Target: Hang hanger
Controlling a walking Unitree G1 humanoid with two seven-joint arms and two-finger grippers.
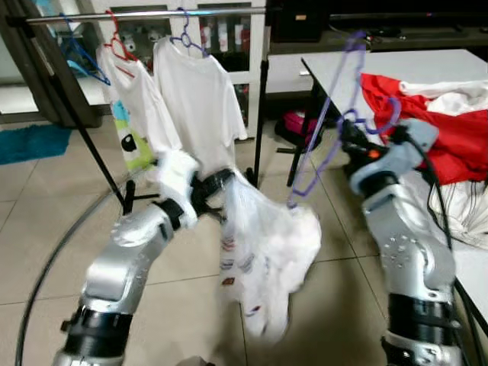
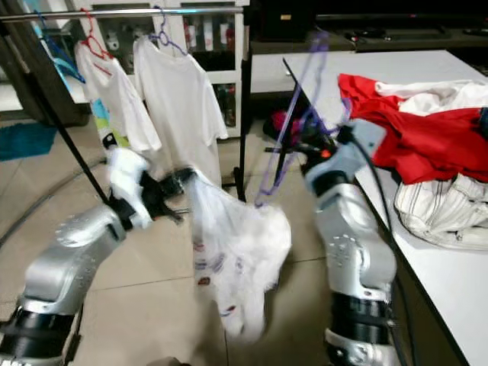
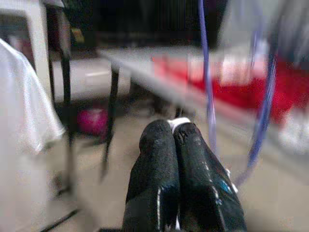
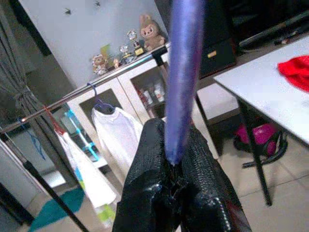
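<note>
My right gripper (image 1: 349, 139) is shut on a purple plastic hanger (image 1: 329, 107), which it holds up tilted beside the table corner. In the right wrist view the purple hanger bar (image 4: 181, 72) rises from between the closed fingers (image 4: 149, 183). My left gripper (image 1: 219, 183) is shut on a white printed garment (image 1: 267, 244) that hangs down bunched between the two arms, and its lower part is blurred. A scrap of white cloth (image 3: 177, 123) shows at the closed left fingertips. The hanger's lower end touches the top of the garment.
A clothes rack rail (image 1: 152, 14) runs across the back left. It carries a white shirt (image 1: 197, 99) on a purple hanger, another shirt (image 1: 133, 107) on a red hanger, and a bare blue hanger (image 1: 80, 57). At the right a white table (image 1: 343, 65) holds red and white clothes (image 1: 450, 130).
</note>
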